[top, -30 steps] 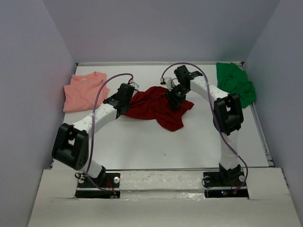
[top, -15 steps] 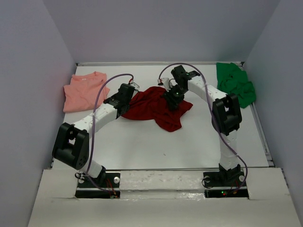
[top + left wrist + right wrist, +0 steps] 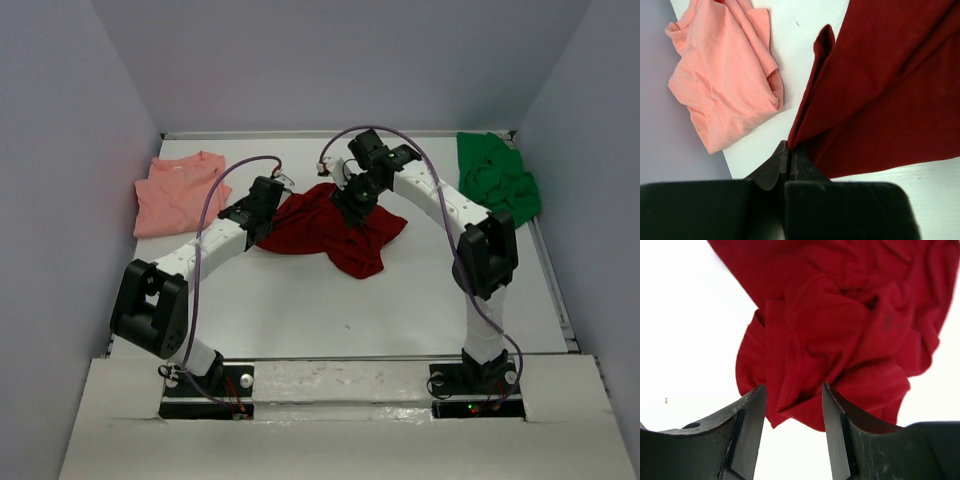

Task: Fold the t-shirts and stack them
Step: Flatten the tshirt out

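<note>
The dark red t-shirt [image 3: 330,230] lies crumpled in the middle of the table; it also shows in the left wrist view [image 3: 890,90] and the right wrist view [image 3: 840,325]. My left gripper [image 3: 268,215] is shut on the shirt's left edge, with the cloth pinched between its fingertips [image 3: 790,150]. My right gripper [image 3: 350,205] is open and empty above the shirt's right part. The salmon pink t-shirt [image 3: 180,192] lies loosely at the far left, also in the left wrist view [image 3: 725,75]. The bright green t-shirt [image 3: 497,177] lies bunched at the far right.
Grey walls close in the table on the left, back and right. A metal rail [image 3: 550,270] runs along the right edge. Bare white tabletop [image 3: 330,310] lies between the red shirt and the arm bases.
My right gripper has moved left over the right part of the dark red shirt. The left gripper keeps its hold and has not moved.
</note>
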